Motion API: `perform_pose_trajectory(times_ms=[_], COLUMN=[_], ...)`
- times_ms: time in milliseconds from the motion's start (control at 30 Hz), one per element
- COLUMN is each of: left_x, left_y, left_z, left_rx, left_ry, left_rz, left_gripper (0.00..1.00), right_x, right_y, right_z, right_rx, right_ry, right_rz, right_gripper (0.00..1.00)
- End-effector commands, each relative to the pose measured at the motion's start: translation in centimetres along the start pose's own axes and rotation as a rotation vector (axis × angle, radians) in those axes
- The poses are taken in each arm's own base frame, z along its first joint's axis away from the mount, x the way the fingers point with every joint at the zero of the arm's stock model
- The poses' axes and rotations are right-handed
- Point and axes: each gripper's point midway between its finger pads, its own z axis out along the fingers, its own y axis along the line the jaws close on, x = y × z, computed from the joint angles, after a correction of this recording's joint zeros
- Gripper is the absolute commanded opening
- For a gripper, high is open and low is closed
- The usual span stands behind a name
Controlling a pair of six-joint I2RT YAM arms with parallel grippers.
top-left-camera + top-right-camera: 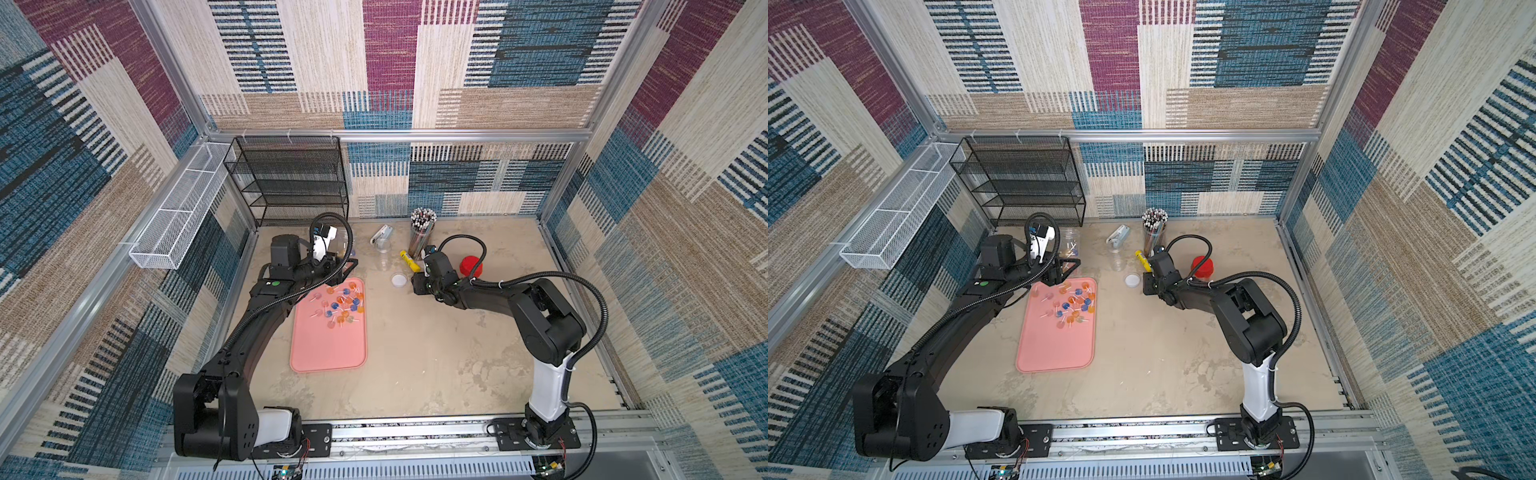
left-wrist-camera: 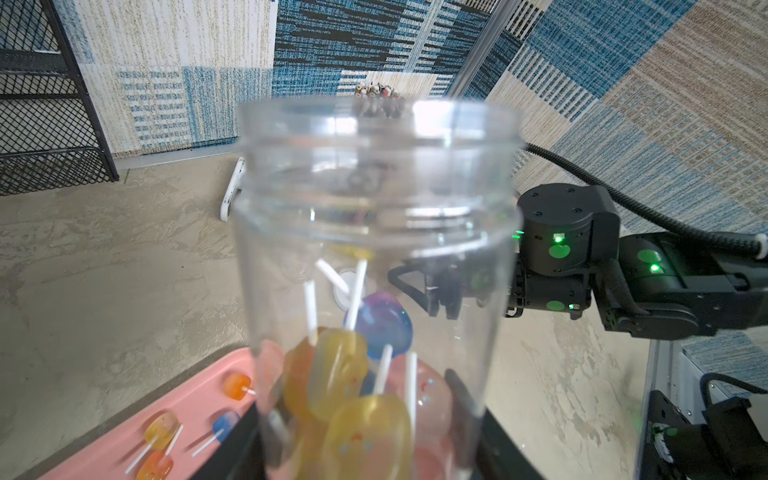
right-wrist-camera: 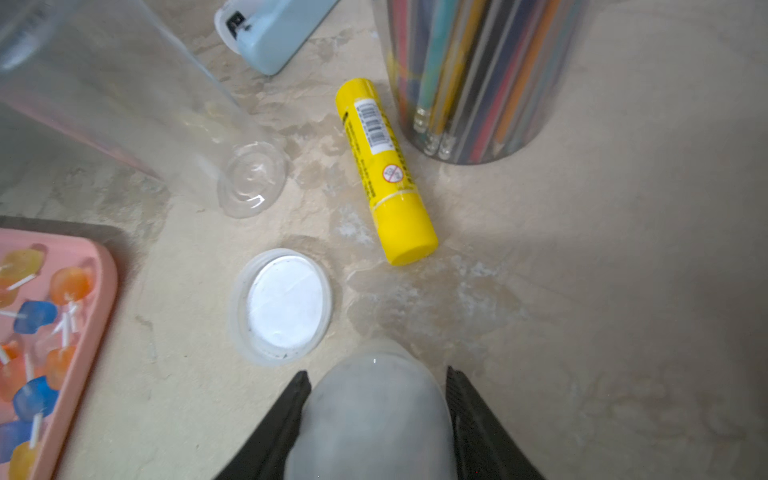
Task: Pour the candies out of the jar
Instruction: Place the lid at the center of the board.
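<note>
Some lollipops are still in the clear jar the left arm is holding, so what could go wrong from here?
The clear plastic jar in the left pincer sits by the far end of the flat pink tray, not over its middle; tipped there, the round lollipops left inside might land on the table. The poured lollipops crowd that same end, so more could bounce over the rim.

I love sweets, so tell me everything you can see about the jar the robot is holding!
The jar is clear plastic, tall and round, with a ribbed neck and an open mouth, no lid. The left gripper's fingers clamp its lower part, near the pink tray's far end. Several candies lie at its bottom, sticks pointing toward the mouth.
</note>
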Motion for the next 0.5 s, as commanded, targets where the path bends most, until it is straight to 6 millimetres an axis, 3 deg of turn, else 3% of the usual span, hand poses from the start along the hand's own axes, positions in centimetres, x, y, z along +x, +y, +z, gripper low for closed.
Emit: perform_pose_trajectory(times_ms=[0,167,233,333,467], left_x=[-1.0,-1.0,-1.0,-0.9,-0.1], left_y=[-0.3,-0.3,-0.2,0.0,0.5], left_z=[-0.2,-0.2,-0.2,-0.2,-0.2], left_rx=[0.009,0.009,0.005,-0.004,-0.035], left_ry=[-0.026,-0.027,-0.026,-0.022,0.005], left_rz=[0.019,0.016,0.015,0.013,0.011], left_gripper=[0.0,0.0,0.0,0.0,0.0], right_x=[0.6,0.6,0.1,-1.0,-3.1], right_y=[-1.3,-1.1,-0.7,0.1,0.7], right_z=[0.4,0.4,0.0,-1.2,-3.8], right_rx=[0.07,0.057,0.039,0.006,-0.02], right_ry=[0.005,0.005,-0.004,-0.026,-0.081], right_rz=[0.023,0.041,0.048,0.059,0.063], right_gripper=[0.49,0.56,0.64,0.79,0.9])
